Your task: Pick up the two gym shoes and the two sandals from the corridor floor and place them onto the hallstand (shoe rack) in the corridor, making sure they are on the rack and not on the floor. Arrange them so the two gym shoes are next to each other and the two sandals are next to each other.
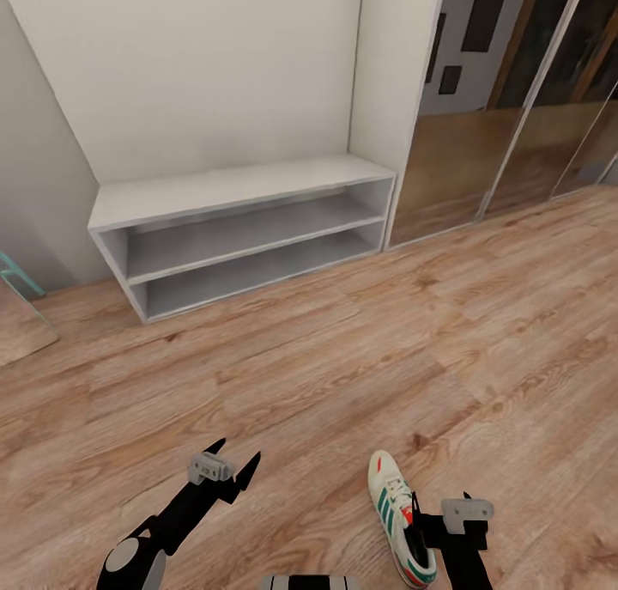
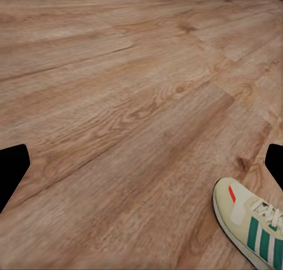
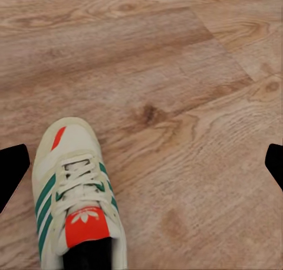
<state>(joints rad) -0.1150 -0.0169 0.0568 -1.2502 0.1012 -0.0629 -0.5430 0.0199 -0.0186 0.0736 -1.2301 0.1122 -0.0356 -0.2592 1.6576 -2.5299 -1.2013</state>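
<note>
A: Right gripper point(image 1: 439, 502) hung spread, nothing in it, right by the heel of the gym shoe point(image 1: 397, 516) on the corridor floor point(image 1: 343, 375).
B: Left gripper point(image 1: 233, 458)?
A: Spread too, empty. I'd drop the right one straight down, pinch the collar, then go to the hallstand point(image 1: 232, 186), well ahead.

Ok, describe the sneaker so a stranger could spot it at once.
Start at the pale-grey hallstand, then come back across the wood floor to the right gripper. The gym shoe lies beside it: cream, green stripes, orange-red tongue label.
</note>
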